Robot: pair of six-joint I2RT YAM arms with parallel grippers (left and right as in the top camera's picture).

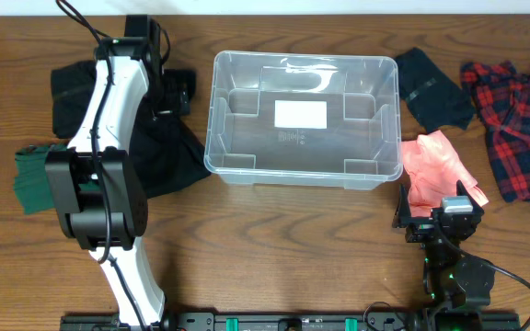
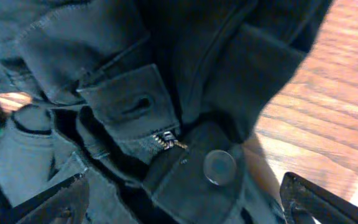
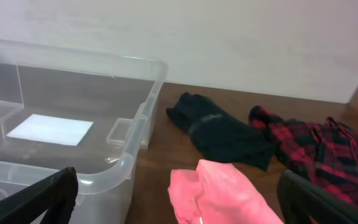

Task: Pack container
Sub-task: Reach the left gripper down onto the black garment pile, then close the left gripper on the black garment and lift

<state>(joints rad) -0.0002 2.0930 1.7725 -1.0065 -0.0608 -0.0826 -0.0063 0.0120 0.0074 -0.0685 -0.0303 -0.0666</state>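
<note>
The clear plastic container (image 1: 212,119) stands at the table's middle back, with nothing in it but the white label (image 1: 300,114) on its bottom. My left gripper (image 1: 175,92) is just left of it, low over a dark garment (image 1: 168,152). In the left wrist view the jaws (image 2: 185,208) are open wide over the garment's waistband, button (image 2: 219,167) and zip. My right gripper (image 1: 440,216) is open and empty, just in front of a pink cloth (image 1: 435,165). The right wrist view shows the pink cloth (image 3: 222,190) ahead of the open jaws (image 3: 179,208) and the container's corner (image 3: 143,121) to the left.
A green cloth (image 1: 30,179) lies at the far left. A black cloth (image 1: 435,87) and a red plaid shirt (image 1: 518,115) lie right of the container; both also show in the right wrist view, the black cloth (image 3: 222,134) and the shirt (image 3: 322,149). A wall stands behind the table.
</note>
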